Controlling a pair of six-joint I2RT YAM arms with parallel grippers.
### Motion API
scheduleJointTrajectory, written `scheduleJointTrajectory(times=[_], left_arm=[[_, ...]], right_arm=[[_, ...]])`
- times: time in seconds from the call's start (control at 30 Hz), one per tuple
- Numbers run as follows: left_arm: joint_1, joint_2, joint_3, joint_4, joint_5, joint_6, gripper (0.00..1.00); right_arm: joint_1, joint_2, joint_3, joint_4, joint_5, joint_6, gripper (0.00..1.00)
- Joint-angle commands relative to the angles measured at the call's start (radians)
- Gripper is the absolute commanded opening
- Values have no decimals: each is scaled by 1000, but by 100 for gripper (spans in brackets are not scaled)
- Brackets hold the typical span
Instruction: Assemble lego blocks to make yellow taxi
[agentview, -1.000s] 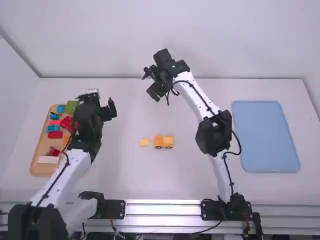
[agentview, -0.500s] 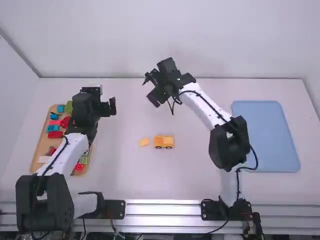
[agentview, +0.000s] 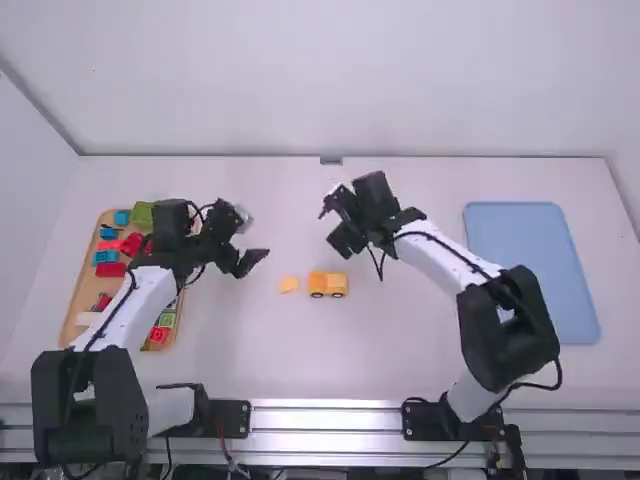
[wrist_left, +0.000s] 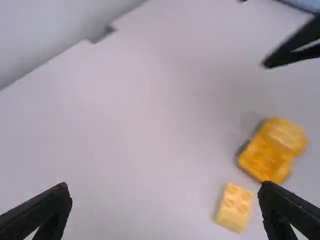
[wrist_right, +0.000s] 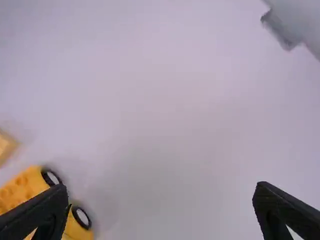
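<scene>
Left gripper (agentview: 255, 240): fingers held spread, near the small yellow block (agentview: 289, 285) | Right gripper (agentview: 332, 224): fingers parted, poised beyond the yellow car (agentview: 327, 284) | Car: set on the table (agentview: 390, 350), just beside the block, apart from it

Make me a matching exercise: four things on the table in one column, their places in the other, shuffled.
1. wheeled yellow car
2. small yellow block
3. wooden tray
4. blue board

A. at the table's right side
B. just left of the car
C. just right of the small block
D. at the table's left side

Pairs: 1-C, 2-B, 3-D, 4-A
</scene>
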Motion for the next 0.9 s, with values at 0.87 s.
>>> scheduleJointTrajectory(times=[0.87], left_arm=[[-23,0,-170,37,270,244,99]], right_arm=[[-293,-39,-256,-5,-964,-711,98]])
